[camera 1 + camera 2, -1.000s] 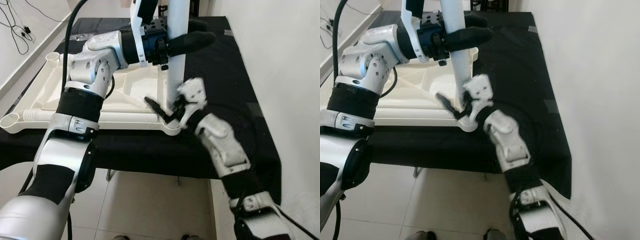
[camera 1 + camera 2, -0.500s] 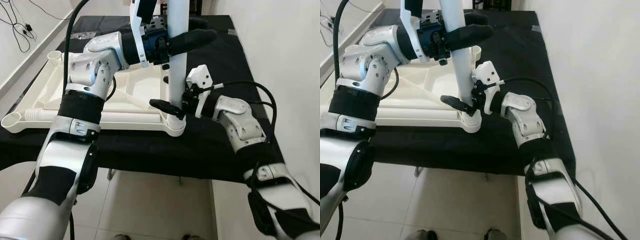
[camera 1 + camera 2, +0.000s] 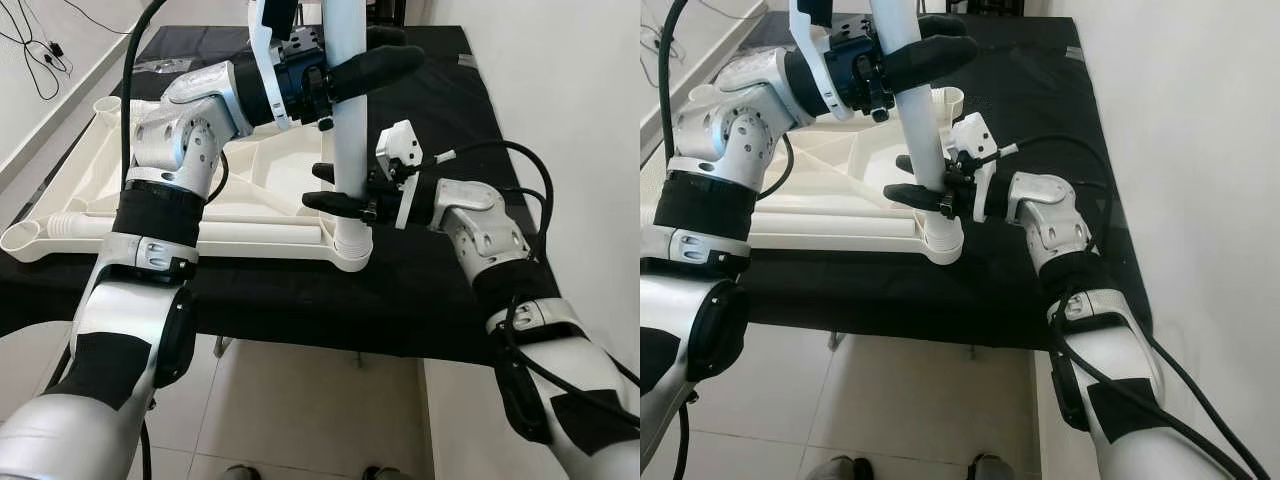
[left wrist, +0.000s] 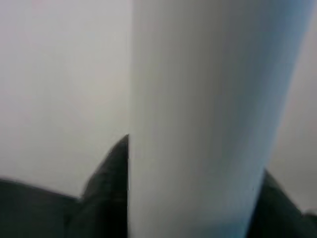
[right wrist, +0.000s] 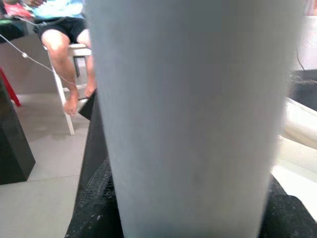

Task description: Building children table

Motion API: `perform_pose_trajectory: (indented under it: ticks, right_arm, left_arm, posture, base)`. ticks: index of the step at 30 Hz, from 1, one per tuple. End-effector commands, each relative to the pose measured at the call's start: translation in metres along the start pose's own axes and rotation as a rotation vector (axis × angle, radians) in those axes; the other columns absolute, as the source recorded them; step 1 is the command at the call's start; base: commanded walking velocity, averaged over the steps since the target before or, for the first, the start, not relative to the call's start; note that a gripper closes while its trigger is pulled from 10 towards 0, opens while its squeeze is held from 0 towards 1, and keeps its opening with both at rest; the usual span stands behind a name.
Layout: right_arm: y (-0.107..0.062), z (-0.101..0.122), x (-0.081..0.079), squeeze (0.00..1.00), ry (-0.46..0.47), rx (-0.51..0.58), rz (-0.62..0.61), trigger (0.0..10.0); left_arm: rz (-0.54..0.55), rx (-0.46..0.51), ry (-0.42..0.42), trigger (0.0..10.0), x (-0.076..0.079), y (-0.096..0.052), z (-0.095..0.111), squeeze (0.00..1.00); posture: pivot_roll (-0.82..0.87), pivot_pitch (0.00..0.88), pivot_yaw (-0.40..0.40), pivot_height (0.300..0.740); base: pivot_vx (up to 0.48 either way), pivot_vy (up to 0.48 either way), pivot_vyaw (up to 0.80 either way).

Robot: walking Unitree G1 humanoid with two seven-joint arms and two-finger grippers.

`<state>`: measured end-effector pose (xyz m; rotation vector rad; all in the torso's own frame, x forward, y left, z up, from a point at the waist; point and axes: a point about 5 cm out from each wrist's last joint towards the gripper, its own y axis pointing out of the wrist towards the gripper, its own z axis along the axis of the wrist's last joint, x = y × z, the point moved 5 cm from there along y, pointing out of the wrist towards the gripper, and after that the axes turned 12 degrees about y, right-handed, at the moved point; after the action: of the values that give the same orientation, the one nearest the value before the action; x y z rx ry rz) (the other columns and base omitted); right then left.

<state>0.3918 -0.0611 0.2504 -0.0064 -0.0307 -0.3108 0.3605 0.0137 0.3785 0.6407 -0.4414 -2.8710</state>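
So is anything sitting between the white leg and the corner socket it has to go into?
Nothing visible does. The white leg stands upright with its lower end already at the corner socket of the tabletop, with the left gripper holding it higher up and the right gripper lower down.

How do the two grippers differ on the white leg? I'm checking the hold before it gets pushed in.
The left gripper grips the white leg high up, reaching in from the robot's left; the right gripper grips it low, just above the corner socket, reaching in from the right. Both have their jaws on either side of the upright leg.
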Motion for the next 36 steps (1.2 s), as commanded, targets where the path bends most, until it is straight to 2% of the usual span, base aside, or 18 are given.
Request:
perform_pose_trajectory:
  ticks: [1,5,9,11,12,13,14,15,16,18,20,21,22,24,27,32,33,36]
  right_arm:
    - [0.017,-0.008,-0.015,0.00,0.021,-0.013,0.090,0.0]
    - [0.017,-0.006,-0.012,0.00,0.047,0.024,0.076,0.0]
    - [0.012,-0.007,-0.003,0.00,0.128,0.113,0.004,0.0]
    - [0.011,-0.007,-0.002,0.00,0.138,0.123,-0.003,0.0]
    - [0.011,-0.008,-0.001,0.00,0.144,0.130,-0.009,0.0]
    - [0.011,-0.008,-0.001,0.00,0.144,0.130,-0.009,0.0]
    - [0.009,-0.020,-0.006,0.00,0.147,0.118,-0.004,0.0]
    - [0.009,-0.020,-0.006,0.00,0.147,0.118,-0.004,0.0]
    - [0.007,-0.034,-0.013,0.00,0.150,0.104,0.004,0.0]
    - [0.007,-0.034,-0.013,0.00,0.150,0.104,0.004,0.0]
    - [0.006,-0.047,-0.020,0.00,0.130,0.061,0.021,0.0]
    - [0.006,-0.047,-0.020,0.00,0.130,0.061,0.021,0.0]
    - [0.006,-0.049,-0.024,0.00,0.118,0.046,0.044,0.0]
    - [0.006,-0.049,-0.024,0.00,0.118,0.046,0.044,0.0]
    - [0.007,-0.047,-0.032,0.00,0.075,0.002,0.122,0.0]
    - [0.008,-0.050,-0.035,0.00,0.047,-0.043,0.152,0.0]
    - [0.009,-0.052,-0.036,0.00,0.001,-0.098,0.171,0.0]
    - [0.009,-0.051,-0.036,0.00,-0.017,-0.118,0.184,0.0]
  left_arm:
    - [-0.009,-0.011,-0.020,10.0,0.004,0.005,-0.008,1.00]
    - [0.064,-0.008,0.018,10.0,-0.007,0.001,0.000,1.00]
    - [0.276,-0.028,0.082,10.0,-0.035,-0.033,0.011,1.00]
    - [0.297,-0.029,0.089,10.0,-0.037,-0.038,0.013,1.00]
    - [0.312,-0.037,0.105,10.0,-0.039,-0.042,0.013,0.39]
    - [0.312,-0.037,0.105,10.0,-0.039,-0.042,0.013,0.39]
    - [0.373,-0.061,0.131,10.0,-0.039,-0.066,0.012,0.00]
    - [0.373,-0.061,0.131,10.0,-0.039,-0.066,0.012,0.00]
    - [0.443,-0.098,0.166,10.0,-0.037,-0.094,0.012,0.00]
    - [0.443,-0.098,0.166,10.0,-0.037,-0.094,0.012,0.00]
    - [0.547,-0.137,0.184,10.0,-0.035,-0.125,0.010,0.00]
    - [0.547,-0.137,0.184,10.0,-0.035,-0.125,0.010,0.00]
    - [0.623,-0.169,0.193,10.0,-0.034,-0.146,0.008,0.00]
    - [0.623,-0.169,0.193,10.0,-0.034,-0.146,0.008,0.00]
    - [0.851,-0.264,0.184,10.0,-0.021,-0.204,-0.008,0.00]
    - [0.933,-0.327,0.161,10.0,-0.006,-0.225,-0.024,0.00]
    - [0.981,-0.388,0.127,10.0,0.012,-0.237,-0.040,0.00]
    - [0.993,-0.420,0.102,10.0,0.023,-0.239,-0.050,0.00]
  posture:
    - [0.05,0.174,-0.006,0.740]
    - [0.05,0.173,-0.006,0.740]
    - [0.06,0.173,0.001,0.740]
    - [0.06,0.173,0.001,0.740]
    - [0.06,0.174,0.002,0.740]
    - [0.06,0.174,0.002,0.740]
    - [0.06,0.182,0.008,0.740]
    - [0.06,0.182,0.008,0.740]
    - [0.06,0.182,0.008,0.740]
    - [0.06,0.182,0.008,0.740]
    - [0.06,0.189,0.004,0.740]
    - [0.06,0.189,0.004,0.740]
    - [0.07,0.196,0.000,0.740]
    - [0.07,0.196,0.000,0.740]
    - [0.08,0.204,-0.007,0.740]
    - [0.09,0.210,-0.011,0.740]
    - [0.09,0.213,-0.012,0.740]
    - [0.09,0.216,-0.015,0.740]
  base:
    - [0.000,0.000,0.00]
    - [0.000,0.000,0.00]
    - [0.000,0.000,0.00]
    - [0.000,0.000,0.00]
    - [0.000,0.000,0.00]
    - [0.000,0.000,0.00]
    - [0.000,0.000,0.00]
    - [0.000,0.000,0.00]
    - [0.000,0.000,0.00]
    - [0.000,0.000,0.00]
    - [0.000,0.000,0.00]
    - [0.000,0.000,0.00]
    - [0.000,0.000,0.00]
    - [0.000,0.000,0.00]
    - [0.000,0.000,0.00]
    - [0.000,0.000,0.00]
    - [0.000,0.000,0.00]
    - [0.000,0.000,0.00]
